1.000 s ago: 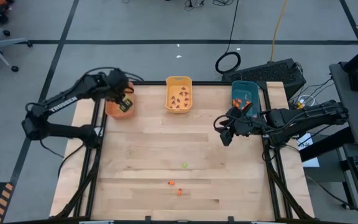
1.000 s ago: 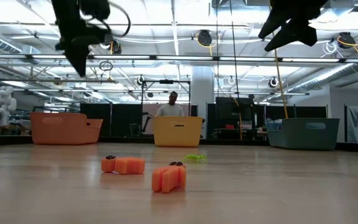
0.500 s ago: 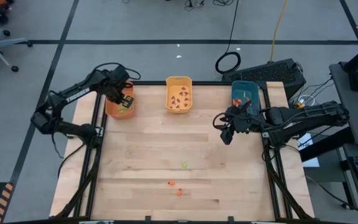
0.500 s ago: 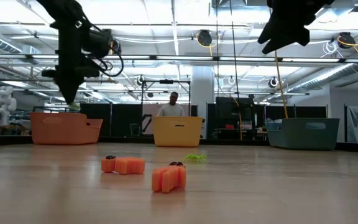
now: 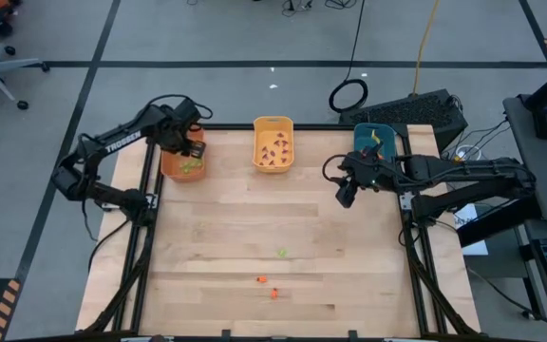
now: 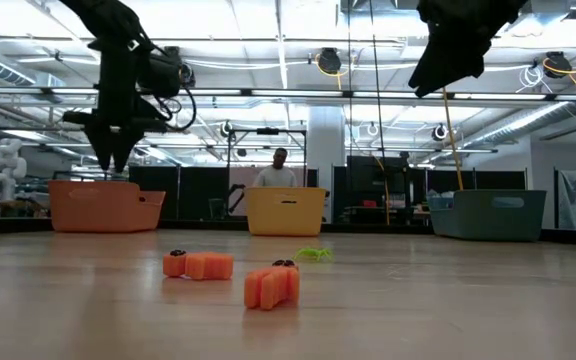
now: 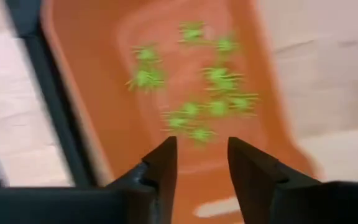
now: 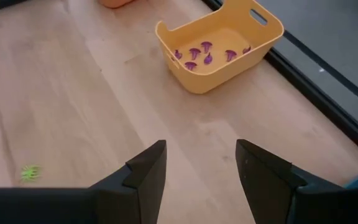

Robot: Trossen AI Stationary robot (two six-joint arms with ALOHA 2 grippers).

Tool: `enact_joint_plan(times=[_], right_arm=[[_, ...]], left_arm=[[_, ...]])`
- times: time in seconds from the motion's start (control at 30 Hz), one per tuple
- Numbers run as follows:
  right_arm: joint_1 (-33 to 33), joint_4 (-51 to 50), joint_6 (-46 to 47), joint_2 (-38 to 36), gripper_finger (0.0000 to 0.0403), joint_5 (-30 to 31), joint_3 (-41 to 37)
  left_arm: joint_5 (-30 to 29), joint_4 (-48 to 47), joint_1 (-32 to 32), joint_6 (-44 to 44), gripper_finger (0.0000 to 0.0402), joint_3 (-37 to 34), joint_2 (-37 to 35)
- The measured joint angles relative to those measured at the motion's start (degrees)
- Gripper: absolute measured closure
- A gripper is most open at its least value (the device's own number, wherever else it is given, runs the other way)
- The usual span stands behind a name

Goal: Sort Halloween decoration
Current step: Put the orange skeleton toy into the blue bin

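My left gripper (image 7: 201,146) hangs open over the orange bin (image 5: 171,169) at the table's far left, fingers pointing down, nothing between them. Several light green trinkets (image 7: 194,84) lie on that bin's floor. On the bare table lie one green trinket (image 5: 281,253) and two orange ones (image 5: 262,279) (image 5: 273,294) toward the near edge. My right gripper (image 5: 343,198) hovers open above the table's right side, beside the teal bin (image 5: 370,134). It touches nothing.
A yellow bin (image 8: 222,43) with purple trinkets stands at the far middle. The teal bin at the far right is partly covered by my right arm. Bare wood spreads across the table's middle. A person (image 6: 276,172) stands in the room beyond the far edge.
My left gripper has come down over the orange bin and rolled, and it has opened there. My right gripper has shifted a little toward the far edge and rolled. The trinkets on the table have stayed put.
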Motion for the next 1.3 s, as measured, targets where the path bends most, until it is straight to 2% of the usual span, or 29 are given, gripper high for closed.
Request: enact_joint_plan(times=[0.13,0.27,0.37,0.5,0.63,0.77,0.93,1.1,1.3], right_arm=[[0.1,0.0,3.6,0.0,0.0225,-1.2,0.0],[0.1,0.0,10.4,0.0,0.0225,-7.6,0.0],[0.6,0.1,18.0,0.0,0.0225,-12.1,0.0],[3.4,2.3,28.4,0.0,0.0225,-13.6,0.0],[7.4,6.4,32.7,0.7,0.0225,-13.5,0.0],[11.9,10.3,36.0,2.6,0.0225,-13.4,0.0],[17.1,16.4,37.5,7.0,0.0225,-13.3,0.0],[21.0,22.3,37.5,12.0,0.0225,-13.3,0.0],[24.5,27.9,39.0,17.7,0.0225,-13.4,0.0]], left_arm=[[9.0,0.2,-0.4,-0.5,0.0249,2.3,-0.8],[15.7,0.8,-3.4,-3.3,0.0246,4.2,-3.1],[17.1,1.2,-8.8,-3.8,0.0247,5.0,-6.3],[17.1,2.1,-18.6,-7.7,0.0247,5.0,-11.2],[14.2,4.2,-30.3,-15.3,0.0247,5.0,-14.9],[7.6,8.7,-41.9,-22.2,0.0247,5.0,-16.7],[2.1,16.7,-54.2,-22.9,0.0247,5.0,-15.9],[-1.3,23.2,-62.8,-22.9,0.0247,5.1,-13.0],[-1.7,27.7,-70.5,-23.0,0.0247,5.0,-7.5]])
